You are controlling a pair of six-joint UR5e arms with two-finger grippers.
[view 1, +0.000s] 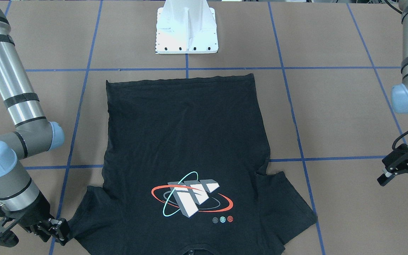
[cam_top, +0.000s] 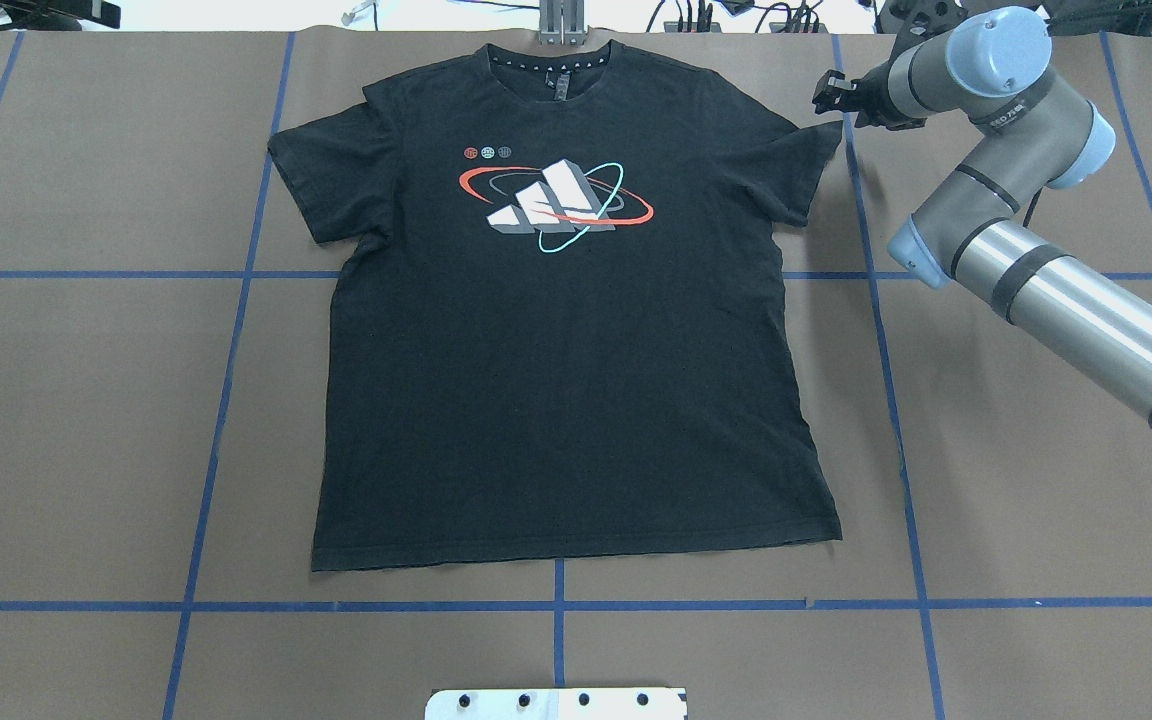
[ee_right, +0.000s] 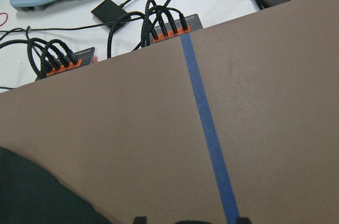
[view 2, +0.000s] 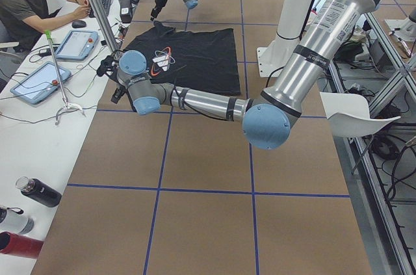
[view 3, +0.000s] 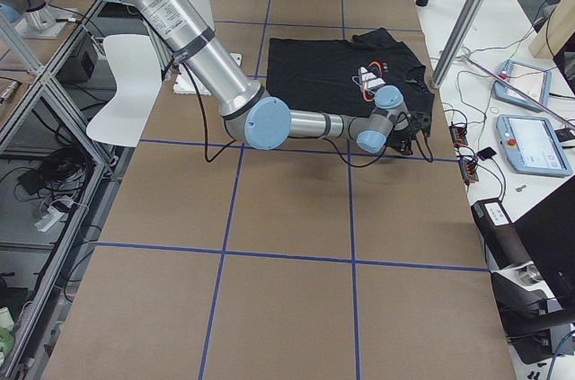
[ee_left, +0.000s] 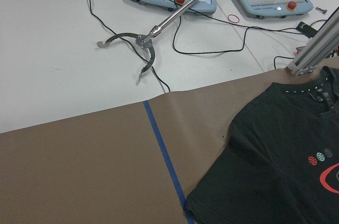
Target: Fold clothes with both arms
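We find the right fingers [view 1: 62, 228] spread, just beside one sleeve [view 1: 87, 212], gripping nothing. The left fingers [view 1: 384, 179] appear spread, well apart from it. The T-shirt [cam_top: 576, 350] lies flat, print up, on the worktop [cam_top: 86, 400]. In our judgement, no fold has begun.

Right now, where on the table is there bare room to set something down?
The table is bare on the robot's left of the T-shirt, and in the strip between its hem and the white pedestal base. It is crowded at the sleeve on the robot's right, where the right pincer sits.
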